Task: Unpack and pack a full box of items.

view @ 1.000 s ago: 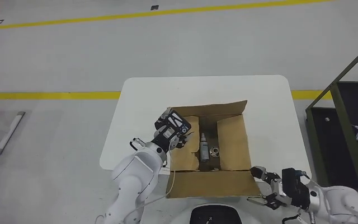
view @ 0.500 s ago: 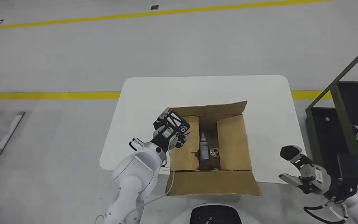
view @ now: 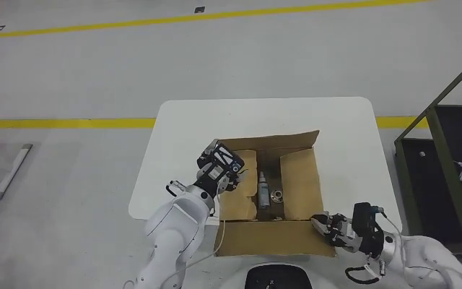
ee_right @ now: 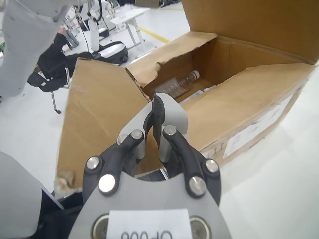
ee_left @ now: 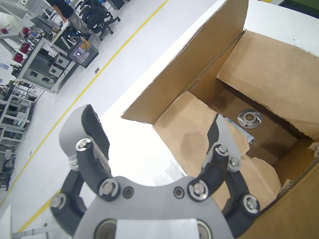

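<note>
An open cardboard box stands on the white table. Inside lie a clear plastic bottle and a round metal flange. My left gripper is open above the box's left inner flap, with nothing between its fingers; the flange lies beyond it. My right gripper is shut at the near right corner of the box, beside the folded-out near flap. From that wrist the bottle lies deep in the box past the shut gripper.
A green metal rack stands off the table's right side. The box's far flap stands upright. Bare table lies behind and to both sides of the box.
My right gripper swung out to the right of the table half a second ago and has come back to the box's near right corner. The left arm has stayed put.
</note>
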